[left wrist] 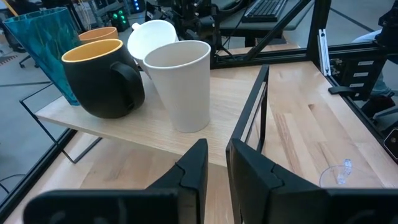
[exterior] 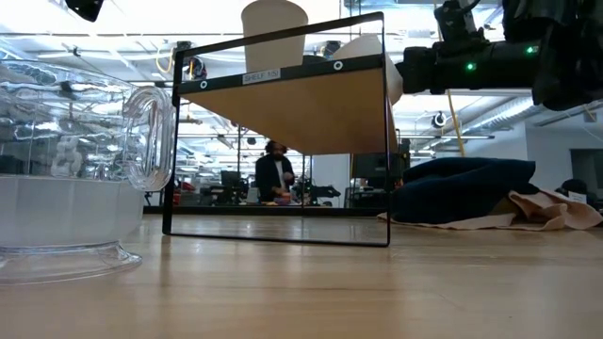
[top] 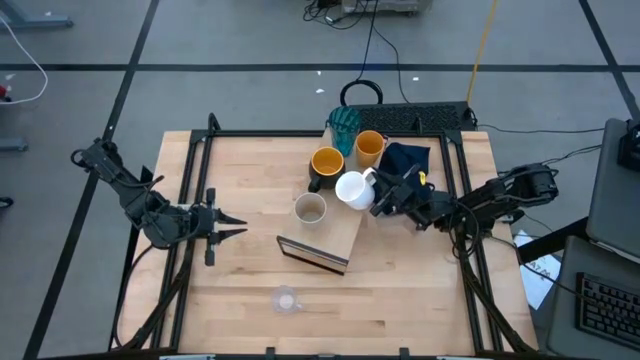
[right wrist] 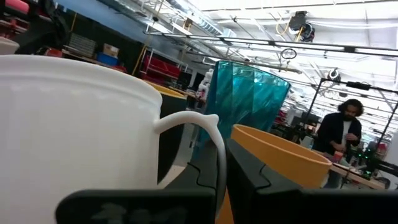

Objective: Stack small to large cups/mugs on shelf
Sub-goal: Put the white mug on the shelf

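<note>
The shelf (top: 338, 240), a light-wood board on a black wire frame, stands mid-table. On it stand the teal tumbler (top: 345, 124), orange cup (top: 369, 148), dark mug with yellow inside (top: 326, 165) and beige cup (top: 310, 208), each on its base. My right gripper (top: 384, 196) is shut on the white mug (top: 354, 189), beside the dark mug. The clear glass (top: 286, 299) stands on the table near the front edge. My left gripper (top: 240, 226) hangs left of the shelf, open by a narrow gap and empty. My right gripper pinches the white mug's handle (right wrist: 215, 138) between its two fingers. The fingers come roughly level from the table's right side. The mug is tilted, its mouth (left wrist: 151, 38) turned up and toward the table's left. Whether its base touches the shelf I cannot tell.
A navy cloth (top: 406, 160) lies right of the shelf with a tan cloth (exterior: 551, 212) beside it. A keyboard (top: 420, 118) lies at the far edge. Black frame rails (top: 195, 180) run along the table's sides. Bare wood lies at the near left.
</note>
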